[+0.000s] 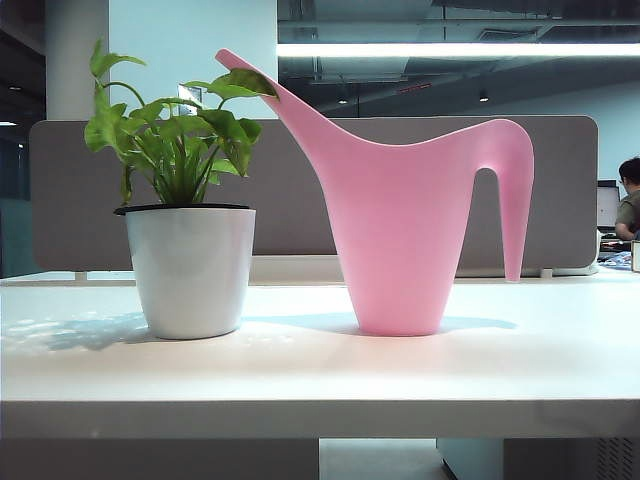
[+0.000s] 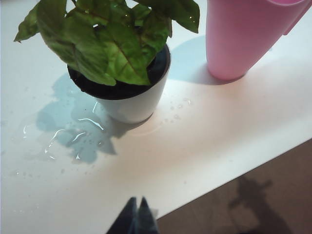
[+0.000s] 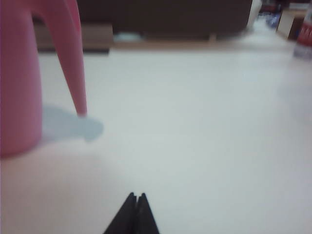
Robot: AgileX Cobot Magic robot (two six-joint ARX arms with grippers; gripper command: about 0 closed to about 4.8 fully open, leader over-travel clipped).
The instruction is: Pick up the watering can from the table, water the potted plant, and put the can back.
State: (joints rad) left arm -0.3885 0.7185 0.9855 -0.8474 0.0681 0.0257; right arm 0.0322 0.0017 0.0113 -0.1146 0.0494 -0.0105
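The tall, smooth pink plastic watering can (image 1: 400,235) stood upright on the wide white counter (image 1: 300,365), right of centre in the exterior view. Its body tapered like a cup toward a narrow base, its long pointed spout slanted up to the left over the leaves of the plant, and its arched handle curved over on the right and ended open, its tip hanging above the counter without touching it. Just left of the can, apart from it, stood the small potted plant (image 1: 185,230), bright pointed green leaves in a round glossy white pot with a black rim. The can rose taller than the pot.

Small puddles and droplets of water (image 2: 73,136) lay on the counter around the pot, seen from the left wrist.

The left claw (image 2: 137,214) hung clenched and empty over the near edge of the counter, on the near side of the pot and well apart from it. The right claw (image 3: 135,212) was likewise pressed shut, holding nothing, low over the counter to the right of the can and clear of the handle.

Right of the can the counter ran mostly bare to its far edge. A grey partition panel (image 1: 570,190) stood along the far side.
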